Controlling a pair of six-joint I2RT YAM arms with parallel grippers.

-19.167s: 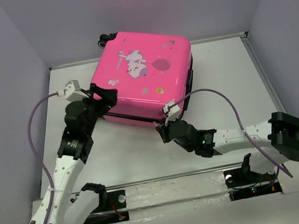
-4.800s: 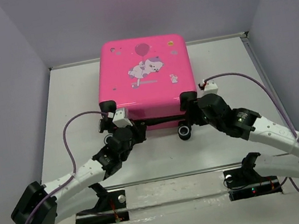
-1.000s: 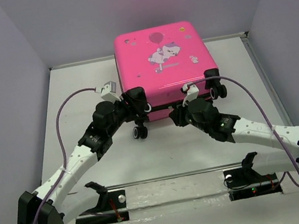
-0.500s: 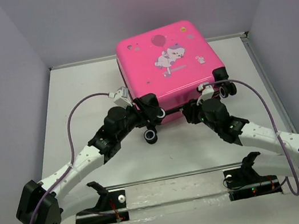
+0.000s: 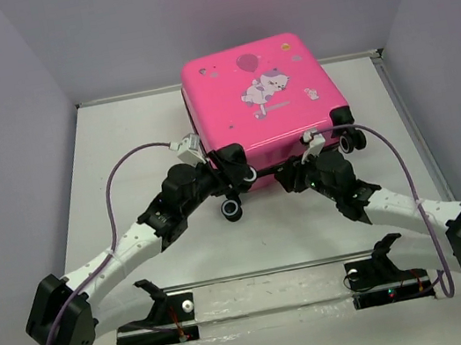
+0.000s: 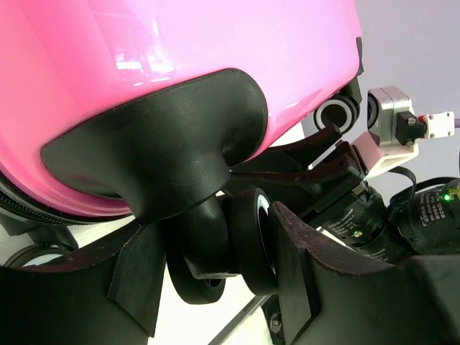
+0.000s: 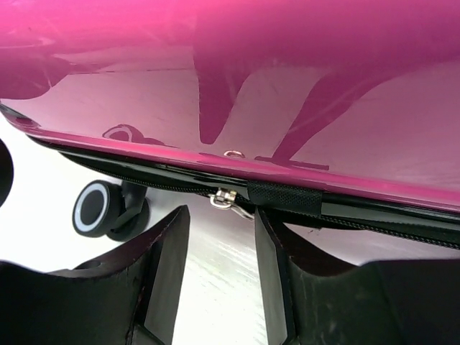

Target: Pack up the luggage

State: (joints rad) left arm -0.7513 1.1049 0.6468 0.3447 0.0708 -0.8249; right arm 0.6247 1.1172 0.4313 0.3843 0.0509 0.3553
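Note:
The luggage (image 5: 262, 100) is a hot-pink hard-shell suitcase with a cartoon print. It lies closed and flat at the back middle of the table. My left gripper (image 5: 228, 192) is at its near left corner, shut on the black caster wheel (image 5: 233, 209). In the left wrist view the wheel (image 6: 248, 237) sits between my fingers (image 6: 295, 273), under the pink shell (image 6: 180, 43). My right gripper (image 5: 289, 175) is open at the near edge. In the right wrist view its gripper (image 7: 219, 241) is just short of the metal zipper pull (image 7: 230, 199) on the black zipper (image 7: 359, 215).
Another caster wheel (image 5: 352, 141) sticks out at the suitcase's near right corner. One wheel (image 7: 93, 208) shows left of my right fingers. Grey walls close in the white table (image 5: 120, 156) on three sides. The arm mounts (image 5: 279, 293) run along the near edge.
Over the last second the suitcase has swung and shifted a little to the right, with my left gripper holding its wheel. My right gripper has moved slightly right along the near edge.

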